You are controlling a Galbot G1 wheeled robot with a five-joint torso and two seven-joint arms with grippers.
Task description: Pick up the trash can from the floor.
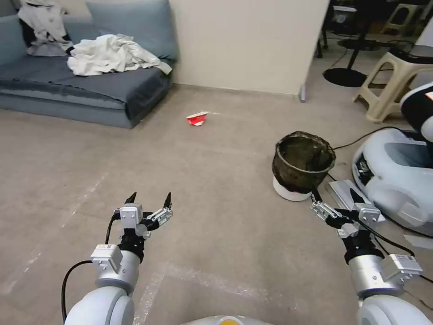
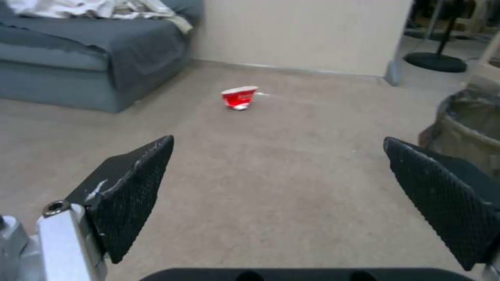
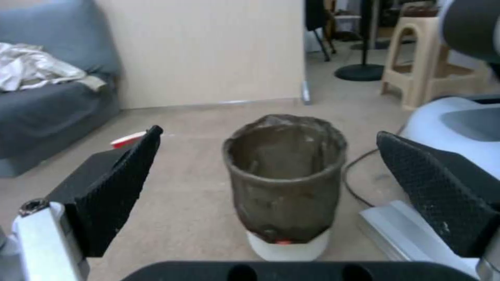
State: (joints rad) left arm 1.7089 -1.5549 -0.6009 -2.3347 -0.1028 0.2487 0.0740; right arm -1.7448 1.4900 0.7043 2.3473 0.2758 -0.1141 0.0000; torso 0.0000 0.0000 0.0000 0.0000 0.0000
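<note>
Nothing is lifted yet: the one small round white trash can [image 1: 303,166], lined with a dark plastic bag, stands upright on the beige-grey floor [image 1: 216,180] beside a white machine. The right gripper [image 1: 334,198] sits still well short of it, jaws wide apart, so closing in, gripping and raising remain. The left gripper [image 1: 149,199] hovers well apart, likewise spread. One crushed red-and-white paper cup [image 1: 197,118] lies beyond.
</note>
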